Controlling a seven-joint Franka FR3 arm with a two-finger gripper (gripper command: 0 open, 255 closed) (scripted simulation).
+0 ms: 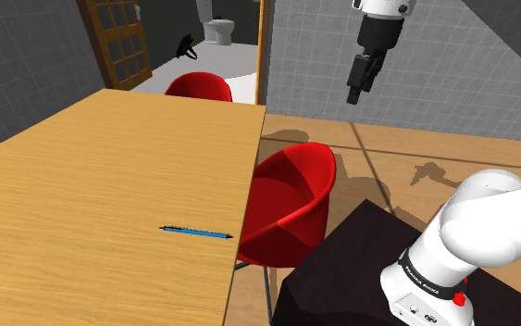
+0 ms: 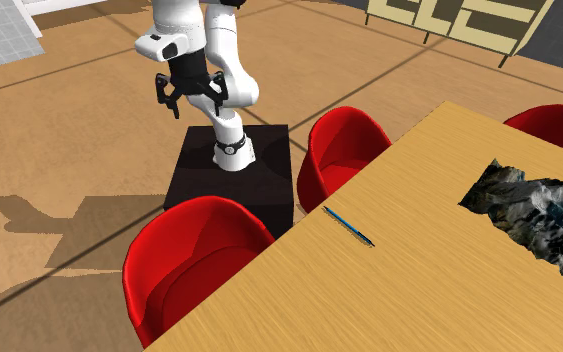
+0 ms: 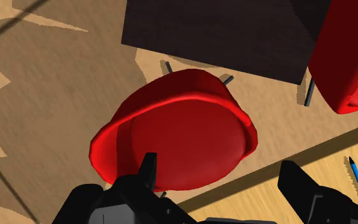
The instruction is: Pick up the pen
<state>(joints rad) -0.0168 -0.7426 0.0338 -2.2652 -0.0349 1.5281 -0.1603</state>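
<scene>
step: approach; pen (image 1: 196,231) on tabletop (image 1: 110,176) not yet reached | jaws: spread, empty, high over red chair (image 3: 184,127) | next: swing over pen; straddle barrel; descend

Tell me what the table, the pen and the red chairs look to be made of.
Table: light wood with a matte finish, shown by fine grain lines running along the top. Pen: smooth blue barrel, probably plastic, though it is too thin to be sure. Red chairs: one-piece moulded shells with soft highlights on the rim, likely semi-gloss plastic.
</scene>
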